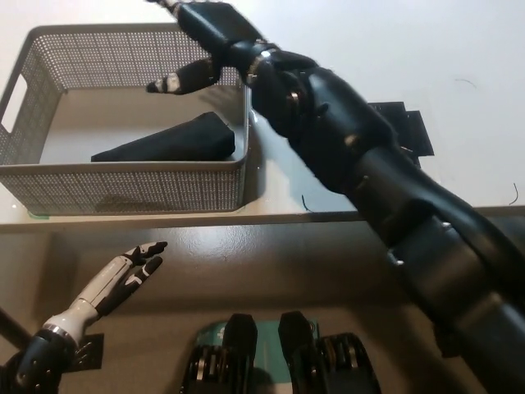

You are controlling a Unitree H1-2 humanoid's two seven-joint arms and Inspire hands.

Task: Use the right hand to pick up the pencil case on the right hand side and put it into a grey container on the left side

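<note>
- One black pencil case (168, 141) is seen lying inside the grey container (123, 187), below the right hand (205, 37), whose fingers are spread, holding nothing.
- The left hand (123, 275) is rested low, fingers apart.

Glossy black right arm (361, 164); white left hand (111, 283) with dark fingers (148, 253).

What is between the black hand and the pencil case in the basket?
Nothing. In the head view the right hand hangs open above the pencil case; between them shows only the bare floor of the grey basket.
</note>
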